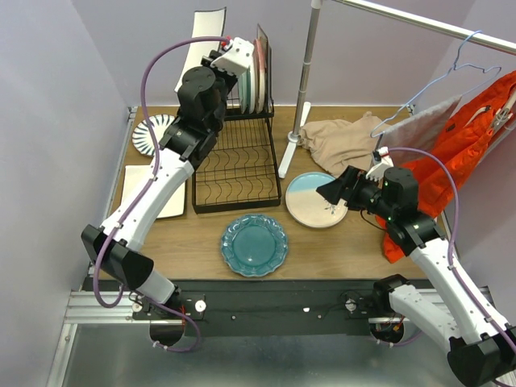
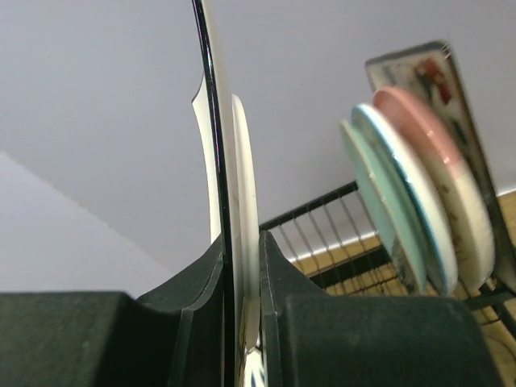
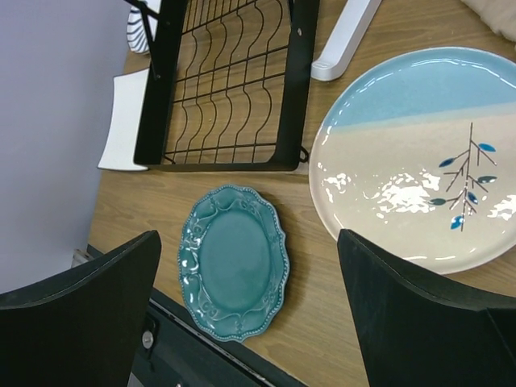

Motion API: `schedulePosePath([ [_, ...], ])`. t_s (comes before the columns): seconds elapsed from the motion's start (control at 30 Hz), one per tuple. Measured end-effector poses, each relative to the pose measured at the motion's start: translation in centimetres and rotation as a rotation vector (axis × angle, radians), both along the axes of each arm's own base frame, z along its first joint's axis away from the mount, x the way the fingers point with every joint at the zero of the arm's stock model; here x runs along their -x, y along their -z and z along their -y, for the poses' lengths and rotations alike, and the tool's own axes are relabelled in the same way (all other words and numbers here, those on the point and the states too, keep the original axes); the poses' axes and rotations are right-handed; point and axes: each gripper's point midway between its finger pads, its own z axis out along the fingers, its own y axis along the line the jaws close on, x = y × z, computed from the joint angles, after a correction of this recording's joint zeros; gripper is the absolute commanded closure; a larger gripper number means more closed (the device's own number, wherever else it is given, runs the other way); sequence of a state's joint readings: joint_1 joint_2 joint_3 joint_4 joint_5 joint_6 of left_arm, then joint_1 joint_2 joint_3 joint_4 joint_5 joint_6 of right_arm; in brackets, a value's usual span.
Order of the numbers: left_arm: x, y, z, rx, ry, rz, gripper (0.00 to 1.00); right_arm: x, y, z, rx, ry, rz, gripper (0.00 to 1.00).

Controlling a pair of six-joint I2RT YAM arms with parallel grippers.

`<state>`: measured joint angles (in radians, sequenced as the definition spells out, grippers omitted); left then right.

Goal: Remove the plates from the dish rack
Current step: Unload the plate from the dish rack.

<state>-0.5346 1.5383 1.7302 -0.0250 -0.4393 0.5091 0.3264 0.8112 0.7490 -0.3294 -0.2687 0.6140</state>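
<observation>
Left gripper (image 2: 240, 270) is clamping the rim of a pale plate (image 2: 228, 161) with a thin dark edge line. Both black fingers (image 2: 278, 274) are pressing on its faces, and the plate is standing upright, edge-on in the wrist view. From above, the left arm is reaching over the upper basket at the back of the dish rack (image 1: 238, 210), with the gripper sitting at the left end of the row of plates.

Four more plates are standing in that basket to the right of the held one — a pale green plate (image 2: 377, 210), a blue-rimmed plate (image 2: 413, 201), a cream-pink plate (image 2: 447, 177) and a square floral plate (image 2: 427, 76) at the far end, all leaning slightly. The rack's lower tray of wavy dividers is holding nothing.

Right gripper (image 3: 250, 322) is hanging wide open with nothing between its fingers, hovering over the cream-blue plate (image 3: 427, 153). That plate is lying flat just right of the rack. The scalloped teal plate (image 3: 234, 270) is lying flat in front of the rack, apart from it. A striped plate (image 1: 153, 133) is lying on the table left of the rack, with a white square plate (image 1: 157, 193) nearer the arms.

A clothes-rail stand (image 1: 302, 89) is rising just right of the rack, a beige cloth (image 1: 343, 137) is lying behind the cream-blue plate, and an orange garment (image 1: 476, 137) is hanging at the right.
</observation>
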Motion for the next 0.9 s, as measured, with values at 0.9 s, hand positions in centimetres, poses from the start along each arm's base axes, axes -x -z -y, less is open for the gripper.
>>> schedulePosePath([
  [0.9,8.2,17.5,-15.6,-0.066,-0.468,-0.362,1.00,3.3,-2.0,0.0,-0.076,-0.043,0.074,0.02],
])
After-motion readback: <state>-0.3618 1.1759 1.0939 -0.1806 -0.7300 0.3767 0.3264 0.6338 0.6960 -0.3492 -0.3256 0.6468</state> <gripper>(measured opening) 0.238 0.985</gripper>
